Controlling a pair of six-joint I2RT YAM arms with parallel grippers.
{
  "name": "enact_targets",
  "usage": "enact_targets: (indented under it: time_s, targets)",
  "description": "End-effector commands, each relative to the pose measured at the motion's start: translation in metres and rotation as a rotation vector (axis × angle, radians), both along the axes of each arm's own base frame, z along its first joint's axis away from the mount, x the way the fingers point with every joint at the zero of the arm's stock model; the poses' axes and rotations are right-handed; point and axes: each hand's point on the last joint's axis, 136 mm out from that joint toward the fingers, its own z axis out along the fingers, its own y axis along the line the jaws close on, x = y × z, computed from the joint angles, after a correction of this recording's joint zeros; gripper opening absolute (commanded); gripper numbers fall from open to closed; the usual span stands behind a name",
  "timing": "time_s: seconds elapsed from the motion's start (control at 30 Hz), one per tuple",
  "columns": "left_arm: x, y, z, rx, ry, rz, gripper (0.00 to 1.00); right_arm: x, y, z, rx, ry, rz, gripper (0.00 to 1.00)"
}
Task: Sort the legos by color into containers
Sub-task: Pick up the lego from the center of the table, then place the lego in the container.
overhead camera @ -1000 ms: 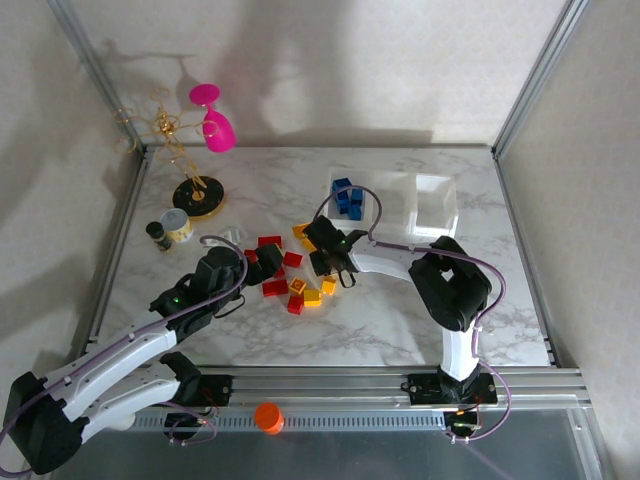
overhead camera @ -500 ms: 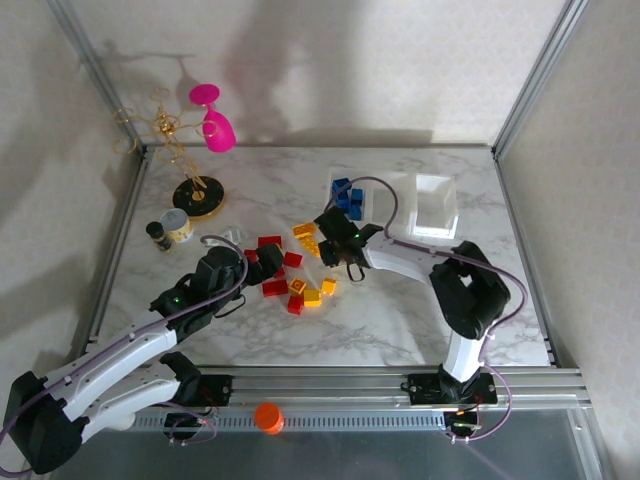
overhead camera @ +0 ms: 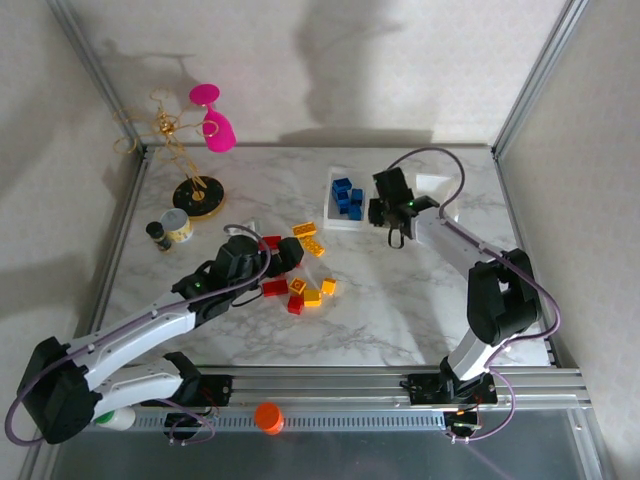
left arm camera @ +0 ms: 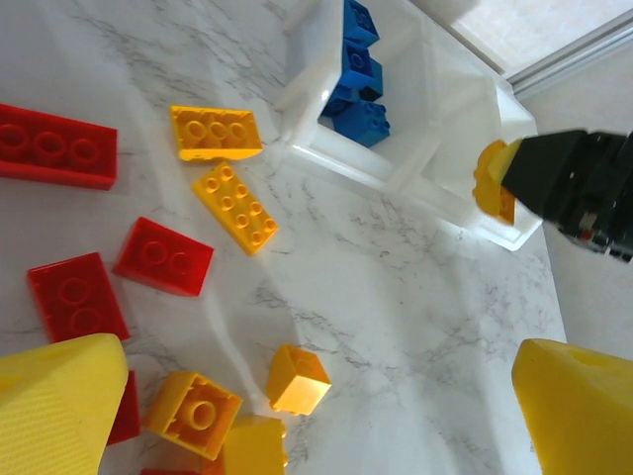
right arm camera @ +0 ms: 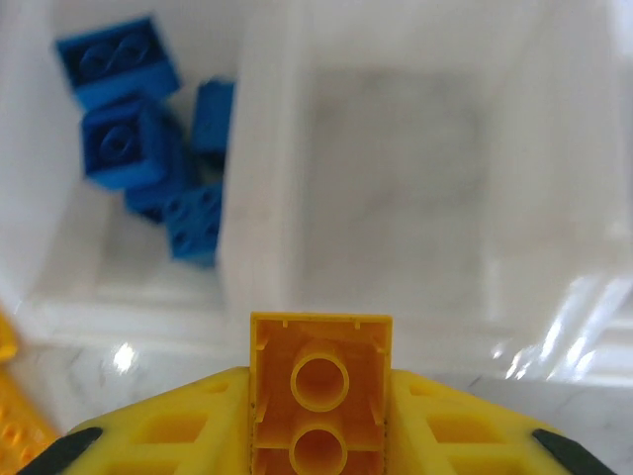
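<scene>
Yellow lego point(right arm camera: 318, 346) in right gripper point(right arm camera: 318, 427) hovers above middle container point(right arm camera: 263, 198) edge.

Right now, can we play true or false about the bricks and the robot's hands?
1. The right gripper holds a yellow brick. True.
2. The blue bricks lie loose on the table. False: they sit inside the left-end tray.
3. The left gripper is shut on a red brick. False: it is open, holding nothing.
4. Some red bricks lie on the table. True.
</scene>
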Motion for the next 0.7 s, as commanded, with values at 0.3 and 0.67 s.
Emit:
enact_targets:
  time_s: [0.3, 0.67]
  targets:
    - [0.027, -0.032, 0.021, -0.019, -0.061, -0.041, 1.0, 0.085, -0.017, -0.027, -0.02, -0.015, -0.076, 0.34]
    - [0.034, -0.038, 0.014, 0.003, -0.048, -0.045, 1.0, 0.111, -0.021, -0.05, -0.053, 0.01, -0.062, 0.47]
